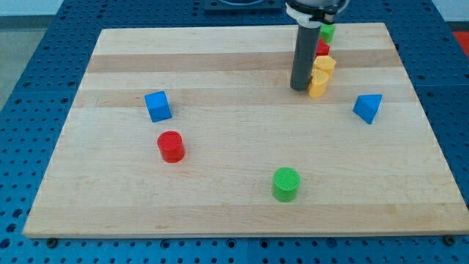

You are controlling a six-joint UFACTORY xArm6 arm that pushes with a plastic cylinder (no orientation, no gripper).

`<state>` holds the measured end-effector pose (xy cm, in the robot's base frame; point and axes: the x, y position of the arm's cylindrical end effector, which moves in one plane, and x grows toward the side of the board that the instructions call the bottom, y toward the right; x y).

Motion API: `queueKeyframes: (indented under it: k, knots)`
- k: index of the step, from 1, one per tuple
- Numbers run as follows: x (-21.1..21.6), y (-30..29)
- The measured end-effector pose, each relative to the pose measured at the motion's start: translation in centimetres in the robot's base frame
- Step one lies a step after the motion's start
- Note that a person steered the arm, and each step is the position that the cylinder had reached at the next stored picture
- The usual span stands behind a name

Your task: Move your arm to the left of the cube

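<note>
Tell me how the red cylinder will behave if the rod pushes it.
The red cylinder stands upright on its flat end, so it probably slides rather than rolls. The wooden board looks smooth. It looks squat, so tipping seems unlikely.

Setting: robotics laboratory bench. Evidence: blue perforated base plate [44, 44] with a regular grid of mounting holes, showing on all sides of a pale wooden board [220, 198] laid flat as a work surface. Small coloured plastic blocks scattered on the board, test-piece style. Dark cylindrical rod, my tip [299, 89], descending from a machine mount at the far edge.
</note>
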<state>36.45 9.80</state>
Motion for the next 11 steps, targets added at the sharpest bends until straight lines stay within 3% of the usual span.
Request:
queueKeyframes:
  k: [1, 2, 5, 8, 10, 11]
  knots:
    - [0.0, 0.0]
    - [0.0, -3.8]
    - [0.0, -21.8]
    - [-0.8, -26.8]
    - [6.3, -30.5]
    - [6.1, -30.5]
